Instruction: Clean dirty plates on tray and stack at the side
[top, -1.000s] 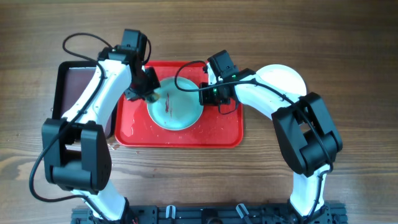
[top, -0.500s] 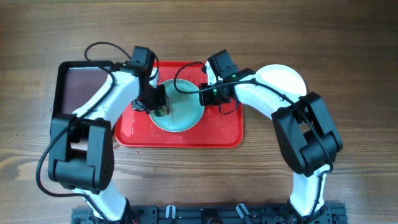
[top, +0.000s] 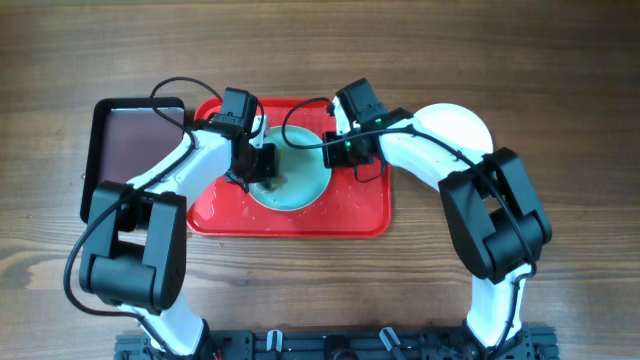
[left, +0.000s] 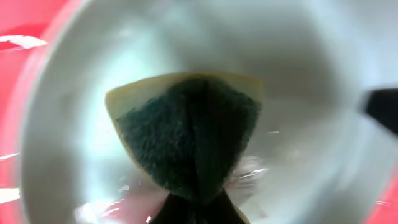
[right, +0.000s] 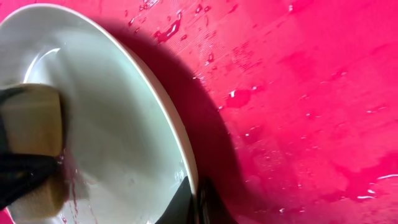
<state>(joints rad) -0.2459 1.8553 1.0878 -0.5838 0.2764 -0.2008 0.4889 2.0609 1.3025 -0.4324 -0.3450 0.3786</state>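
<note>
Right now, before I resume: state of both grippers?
Left gripper: closed on the sponge, which sits on the turquoise plate.
Right gripper: closed on that plate's rim.

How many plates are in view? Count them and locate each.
2. One turquoise plate on the red tray, under the sponge; one white plate on the table right of the tray, partly under the right arm. Others may be stacked unseen.

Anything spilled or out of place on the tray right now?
Water beads and streaks lie across the red tray beside the turquoise plate; pinkish runoff sits in the plate by the sponge. Expected from scrubbing; nothing looks damaged.
</note>
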